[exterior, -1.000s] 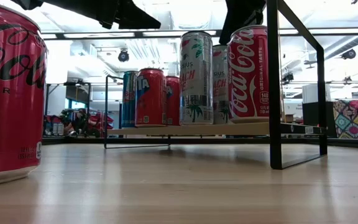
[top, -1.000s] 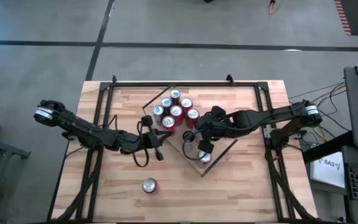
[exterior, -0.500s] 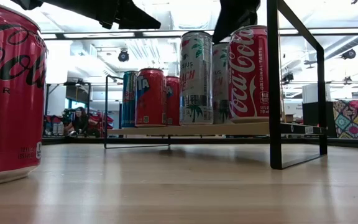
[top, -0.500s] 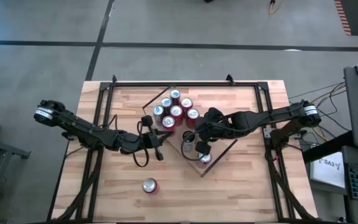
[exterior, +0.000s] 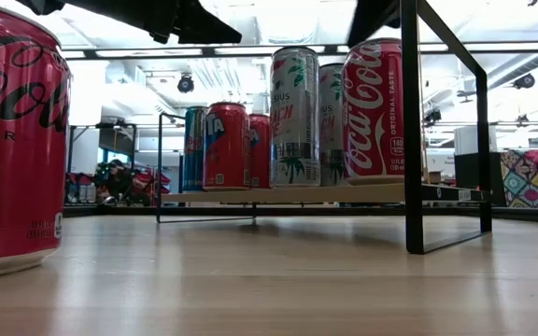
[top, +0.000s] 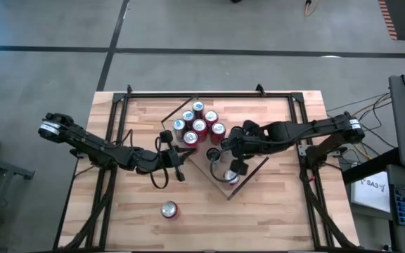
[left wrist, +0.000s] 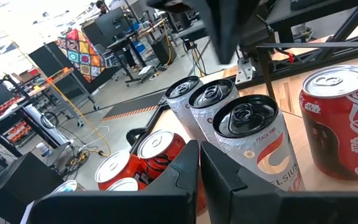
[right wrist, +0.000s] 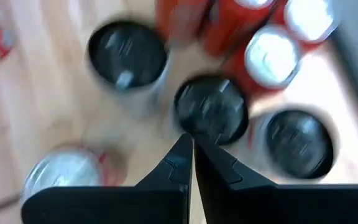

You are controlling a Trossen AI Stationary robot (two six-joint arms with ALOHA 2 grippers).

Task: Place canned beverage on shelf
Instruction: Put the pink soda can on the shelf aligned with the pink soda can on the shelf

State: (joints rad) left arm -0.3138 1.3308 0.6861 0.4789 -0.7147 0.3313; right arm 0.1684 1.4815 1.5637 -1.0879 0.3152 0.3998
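right gripper [top: 225, 150] hangs over the cans [top: 198, 125] on the shelf [top: 253, 167], its fingers pressed shut and holding nothing. left gripper [top: 181, 159] waits just beside the shelf, also shut and holding nothing. one red can [top: 169, 209] stands alone on the table [top: 273, 211], well apart from the shelf.

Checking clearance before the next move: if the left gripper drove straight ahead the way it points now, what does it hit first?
Likely the nearest white Celsius can on the shelf; the left gripper, shut, points right at it. Depth is unclear.
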